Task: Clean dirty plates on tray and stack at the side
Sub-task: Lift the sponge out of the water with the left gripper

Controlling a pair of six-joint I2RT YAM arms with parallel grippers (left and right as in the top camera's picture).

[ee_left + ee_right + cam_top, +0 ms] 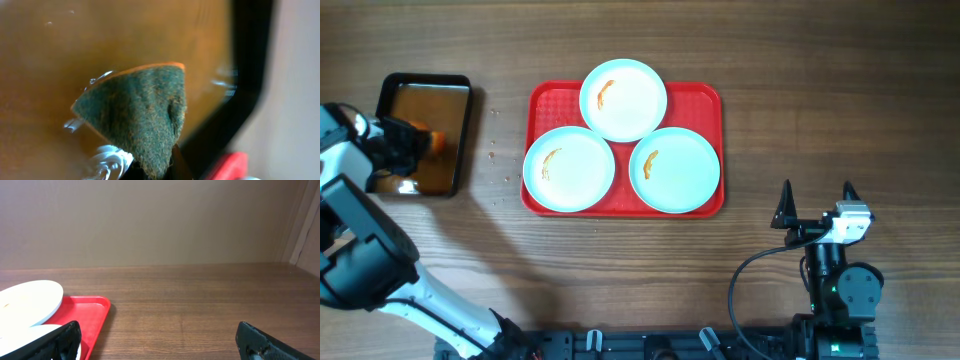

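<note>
**Overhead.** Wetting step: the left jaws, closed tight on an orange-backed sponge (428,140), hang over the black pan (425,78) of brownish water at the far left of the tabletop (820,80). No plate looks cleaned yet. The far plate (623,99), near-left plate (569,168) and near-right plate (675,169) each carry an orange smear. They lie together on the red tray (545,100), well apart from the sponge, to its right. The right jaws stand fully open and empty at the near right, clear of the tray.

**Left wrist.** The sponge's green scouring face (145,115) is dipped in the brown water, with the pan's black rim (250,75) to its right. The jaws themselves barely show at the bottom edge.

**Right wrist.** The fingertips sit at the lower corners, wide apart, with nothing between them. The tray's corner (92,312) and two of the plates (30,297) lie ahead to the left.

**Next move (a judgement).** Lift the sponge, carry it right to a plate and press it flat on the smear — the plate may slide unless it is steadied.
</note>
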